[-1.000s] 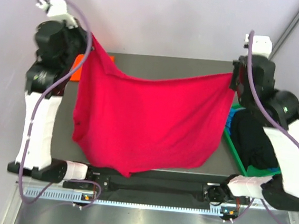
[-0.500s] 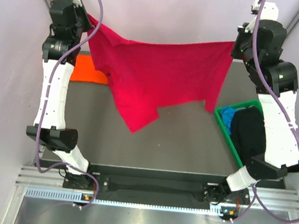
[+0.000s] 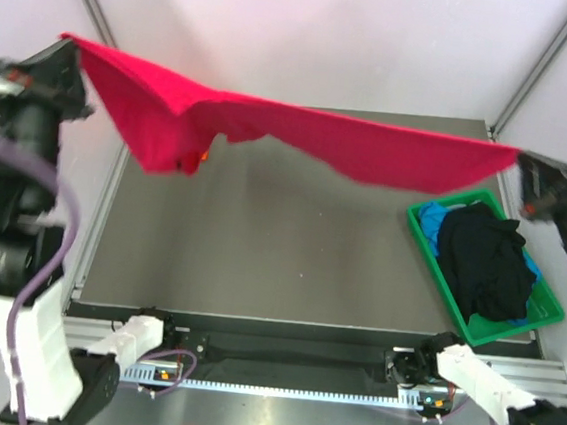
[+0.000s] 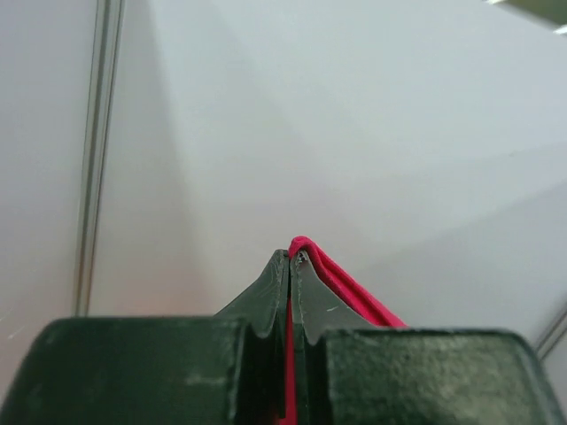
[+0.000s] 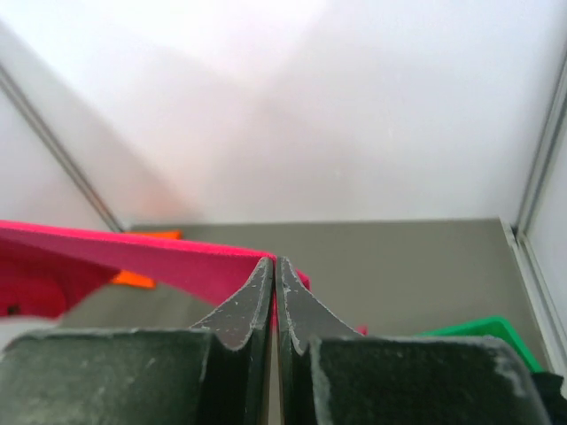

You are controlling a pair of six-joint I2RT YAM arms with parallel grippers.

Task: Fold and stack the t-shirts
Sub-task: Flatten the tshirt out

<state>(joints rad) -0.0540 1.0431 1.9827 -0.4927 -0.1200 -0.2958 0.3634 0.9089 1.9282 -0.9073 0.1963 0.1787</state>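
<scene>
The tabletop is grey and stands between pale walls. On its right side a green bin holds a black shirt lying over some blue cloth. The red shirt hangs in the air above the tabletop, stretched like a band from left to right. The left jaws are pressed together on one end of it, and the right jaws on the opposite end. A bit of orange shirt lies at the far left of the tabletop.

I see a green bin at about four o'clock on the grey table, near its right edge. A metal rail runs at six o'clock, with pale walls behind.
</scene>
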